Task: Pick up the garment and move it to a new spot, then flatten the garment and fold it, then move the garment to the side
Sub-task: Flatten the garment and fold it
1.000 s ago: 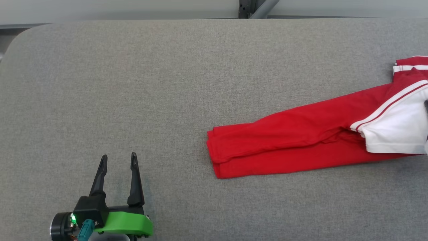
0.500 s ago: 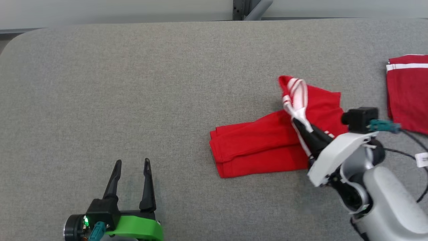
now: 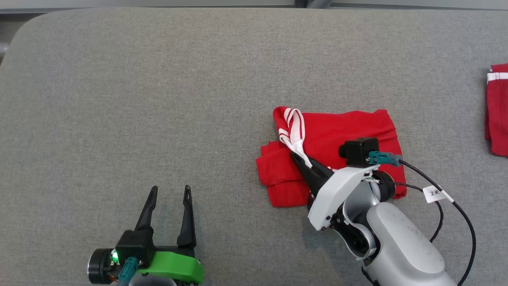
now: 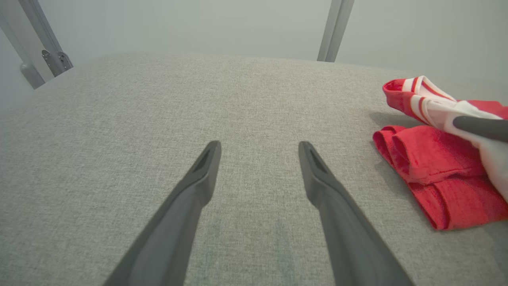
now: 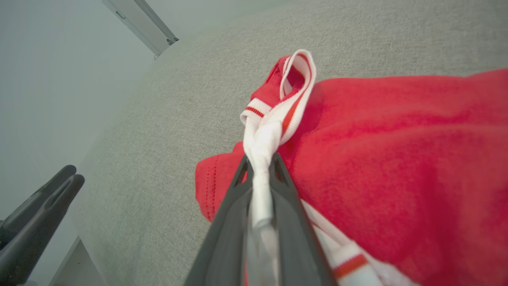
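Note:
The red garment (image 3: 349,127) with white stripes lies folded over itself right of centre on the grey padded table (image 3: 158,79). My right gripper (image 3: 295,155) is shut on its bunched white striped edge, holding that end above the red layers near the garment's left end. In the right wrist view the white fabric is pinched between the fingers of the right gripper (image 5: 260,161), with the garment (image 5: 397,151) spread beyond. My left gripper (image 3: 170,190) stands open over bare table at the lower left, apart from the garment (image 4: 436,174); nothing sits in the left gripper (image 4: 258,149).
Another red piece with a white stripe (image 3: 498,111) lies at the right edge of the table. A black cable with a white tag (image 3: 434,193) trails from my right wrist. Metal frame posts (image 4: 333,29) stand behind the table's far edge.
My right gripper has carried the garment's striped end leftward over the red legs, doubling the long garment into a shorter fold. The head view has also shifted. The left gripper stays open.

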### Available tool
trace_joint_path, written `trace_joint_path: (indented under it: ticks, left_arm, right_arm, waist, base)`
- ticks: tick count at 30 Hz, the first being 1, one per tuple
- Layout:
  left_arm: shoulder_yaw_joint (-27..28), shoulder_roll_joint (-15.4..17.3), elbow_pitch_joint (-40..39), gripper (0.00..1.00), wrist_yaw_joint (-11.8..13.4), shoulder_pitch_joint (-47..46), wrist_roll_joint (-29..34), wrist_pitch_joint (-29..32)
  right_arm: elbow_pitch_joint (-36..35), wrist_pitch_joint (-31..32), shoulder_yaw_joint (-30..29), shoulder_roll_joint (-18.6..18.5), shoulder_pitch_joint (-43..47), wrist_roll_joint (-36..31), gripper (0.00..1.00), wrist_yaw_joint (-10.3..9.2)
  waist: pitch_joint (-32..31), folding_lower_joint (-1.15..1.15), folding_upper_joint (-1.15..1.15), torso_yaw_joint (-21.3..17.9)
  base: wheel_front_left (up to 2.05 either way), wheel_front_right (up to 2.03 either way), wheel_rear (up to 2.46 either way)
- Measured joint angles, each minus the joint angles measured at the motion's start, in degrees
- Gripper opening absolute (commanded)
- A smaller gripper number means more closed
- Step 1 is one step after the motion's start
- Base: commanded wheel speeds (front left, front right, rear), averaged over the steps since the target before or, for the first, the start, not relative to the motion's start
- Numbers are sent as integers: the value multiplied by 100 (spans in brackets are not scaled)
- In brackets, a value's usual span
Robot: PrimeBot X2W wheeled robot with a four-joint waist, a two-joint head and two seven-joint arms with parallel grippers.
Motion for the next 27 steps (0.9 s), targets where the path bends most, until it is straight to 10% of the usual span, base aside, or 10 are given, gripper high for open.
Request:
trace_joint_path:
  ticks: [13, 14, 15, 27]
  left_arm:
    - [100, -1, 35, 100, 23, 10, 1, 0]
    - [124, -1, 35, 100, 24, 15, 1, 0]
    - [147, -1, 34, 100, 25, 27, 1, 0]
    - [580, -1, -107, 100, 100, 445, 19, 0]
  right_arm:
    - [-41, -119, 494, 68, 80, 96, 5, 0]
    - [-80, -170, 525, 73, 80, 121, 40, 1]
    - [-112, -241, 521, 76, 81, 115, 100, 1]
    - [-1168, -1031, -478, -517, 1225, -450, 100, 0]
  waist:
    - [-79, 0, 0, -117]
    - [-88, 0, 0, -138]
    - [-98, 0, 0, -159]
    - [-363, 0, 0, -479]
  base:
    - [0, 0, 0]
    - [0, 0, 0]
    - [0, 0, 0]
    - [0, 0, 0]
